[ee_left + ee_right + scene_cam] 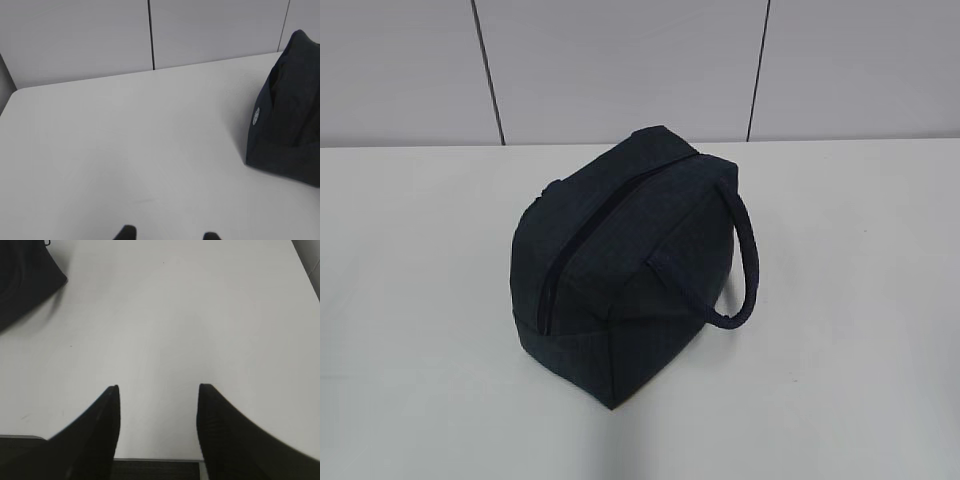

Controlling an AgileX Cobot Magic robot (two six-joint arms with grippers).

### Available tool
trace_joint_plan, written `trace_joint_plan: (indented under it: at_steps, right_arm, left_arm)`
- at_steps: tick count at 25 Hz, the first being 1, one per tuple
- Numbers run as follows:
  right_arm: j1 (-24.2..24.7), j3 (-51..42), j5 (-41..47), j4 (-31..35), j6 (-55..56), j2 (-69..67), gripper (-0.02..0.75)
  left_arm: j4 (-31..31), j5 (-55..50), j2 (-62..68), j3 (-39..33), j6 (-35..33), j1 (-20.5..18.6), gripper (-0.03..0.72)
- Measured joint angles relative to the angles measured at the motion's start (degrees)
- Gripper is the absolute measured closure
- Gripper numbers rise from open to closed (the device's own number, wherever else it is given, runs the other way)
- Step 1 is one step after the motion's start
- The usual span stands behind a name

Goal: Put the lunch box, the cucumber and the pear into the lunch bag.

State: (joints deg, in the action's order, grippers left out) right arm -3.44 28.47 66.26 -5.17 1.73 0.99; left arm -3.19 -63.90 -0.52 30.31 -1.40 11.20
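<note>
Lunch bag (pixel 620 270): a boxy dark navy fabric bag standing on the white table (pixel 420 350), roughly in the middle of the exterior view, turned at a slant so one lower corner points toward the camera.
Zipper (pixel 565 255): runs along the top of the bag from the near end to the far end; from here it looks drawn closed, with no lining showing.
Handle (pixel 745 260): one looped handle arcs out on the right side of the bag and droops toward the table; only a small bump of the other side's handle shows past the top at the left.
Left gripper (pixel 167 236): only the two dark fingertips (pixel 126 232) peek in at the bottom edge of the left wrist view, set apart with bare table between them, holding nothing; the bag sits well off to its right at the frame edge, with a small round silvery piece (pixel 256 116) on its end panel.
Right gripper (pixel 159 390): its two black fingers (pixel 102 425) are spread wide over bare tabletop, nothing between them; a corner of the bag shows at the upper left, well apart from the fingertips.
Backdrop: a pale panelled wall (pixel 620 60) with dark vertical seams behind the table.
</note>
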Motion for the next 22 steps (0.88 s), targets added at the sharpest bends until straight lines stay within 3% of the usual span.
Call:
trace_joint_plan:
  at_steps: [18,22]
  right_arm:
    - [0.0,0.0,0.0,0.1,0.38,0.09,0.347]
    - [0.0,0.0,0.0,0.1,0.5,0.09,0.347]
  left_arm:
    - [0.42,-0.05,-0.24,0.0,0.0,0.0,0.446]
    - [0.45,-0.05,-0.27,0.0,0.0,-2.06,0.446]
